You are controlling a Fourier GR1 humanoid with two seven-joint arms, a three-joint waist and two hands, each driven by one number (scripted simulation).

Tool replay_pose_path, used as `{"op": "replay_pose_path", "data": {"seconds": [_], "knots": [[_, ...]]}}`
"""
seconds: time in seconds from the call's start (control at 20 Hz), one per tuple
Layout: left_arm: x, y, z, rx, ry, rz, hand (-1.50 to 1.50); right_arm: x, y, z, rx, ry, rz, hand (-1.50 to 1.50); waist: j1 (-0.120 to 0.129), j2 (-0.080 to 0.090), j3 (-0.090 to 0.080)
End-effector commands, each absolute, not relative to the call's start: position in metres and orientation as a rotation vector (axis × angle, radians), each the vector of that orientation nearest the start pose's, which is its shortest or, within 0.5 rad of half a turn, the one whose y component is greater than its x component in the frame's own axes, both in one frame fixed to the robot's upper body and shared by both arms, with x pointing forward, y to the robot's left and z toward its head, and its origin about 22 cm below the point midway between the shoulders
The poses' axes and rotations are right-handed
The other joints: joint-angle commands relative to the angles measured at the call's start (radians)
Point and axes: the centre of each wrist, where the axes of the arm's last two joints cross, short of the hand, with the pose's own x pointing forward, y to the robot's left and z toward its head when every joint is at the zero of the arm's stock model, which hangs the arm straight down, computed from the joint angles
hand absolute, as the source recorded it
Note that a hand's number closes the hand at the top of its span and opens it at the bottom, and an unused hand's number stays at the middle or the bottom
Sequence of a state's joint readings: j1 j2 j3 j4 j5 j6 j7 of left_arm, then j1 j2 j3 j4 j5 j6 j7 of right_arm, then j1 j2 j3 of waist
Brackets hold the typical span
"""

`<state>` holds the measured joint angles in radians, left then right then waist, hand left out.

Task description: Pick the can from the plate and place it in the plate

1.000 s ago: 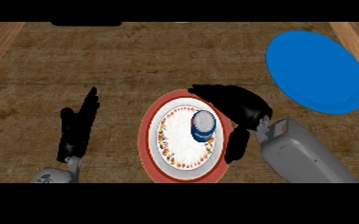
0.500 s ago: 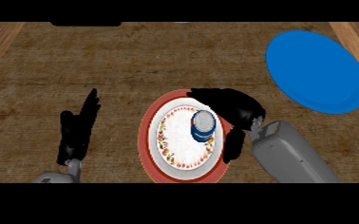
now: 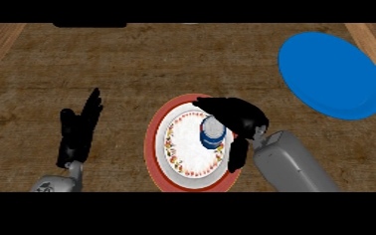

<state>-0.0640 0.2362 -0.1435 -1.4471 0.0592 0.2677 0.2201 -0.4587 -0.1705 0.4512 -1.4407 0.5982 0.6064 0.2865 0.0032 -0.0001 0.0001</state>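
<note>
Grasping step, by the look of it. Near the lower left edge, left hand (image 3: 77, 132) resting, fingers straight and up. On the red-rimmed floral plate (image 3: 160, 149), blue-and-white can (image 3: 211, 134) standing upright, right hand (image 3: 236, 119) arched over and beside it, fingers curving round but not plainly closed on it. Farther right, blue plate (image 3: 327, 74), well apart. Next, probably: close, lift, carry across.
</note>
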Motion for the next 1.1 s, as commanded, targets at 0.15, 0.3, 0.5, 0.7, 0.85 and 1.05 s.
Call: {"op": "replay_pose_path", "data": {"seconds": [0.15, 0.3, 0.5, 0.7, 0.85, 1.05], "knots": [[0.245, 0.23, -0.009, 0.228, -1.282, -0.026, 0.0, 0.318, -0.12, 0.077, -0.227, -1.227, 1.605, 1.5, 0.001, 0.0, 0.0], [0.256, 0.251, 0.005, 0.247, -1.283, -0.026, 0.0, 0.31, -0.107, 0.051, -0.216, -1.301, 1.608, 1.5, 0.003, 0.0, 0.0], [0.245, 0.254, 0.004, 0.247, -1.28, -0.032, 0.0, 0.329, -0.116, 0.057, -0.254, -1.324, 1.62, 1.5, 0.005, 0.0, 0.0], [0.237, 0.235, -0.01, 0.237, -1.272, -0.04, 0.0, 0.301, -0.108, 0.063, -0.383, -1.393, 1.529, 1.5, -0.001, -0.001, 0.0], [0.241, 0.25, -0.021, 0.25, -1.268, -0.031, 0.0, 0.31, -0.156, 0.057, -0.457, -1.462, 1.5, 1.5, -0.002, 0.001, 0.0], [0.238, 0.243, -0.008, 0.246, -1.287, -0.018, 0.0, 0.307, -0.264, 0.058, -0.491, -1.51, 1.473, 1.5, -0.009, -0.001, 0.001]]}}
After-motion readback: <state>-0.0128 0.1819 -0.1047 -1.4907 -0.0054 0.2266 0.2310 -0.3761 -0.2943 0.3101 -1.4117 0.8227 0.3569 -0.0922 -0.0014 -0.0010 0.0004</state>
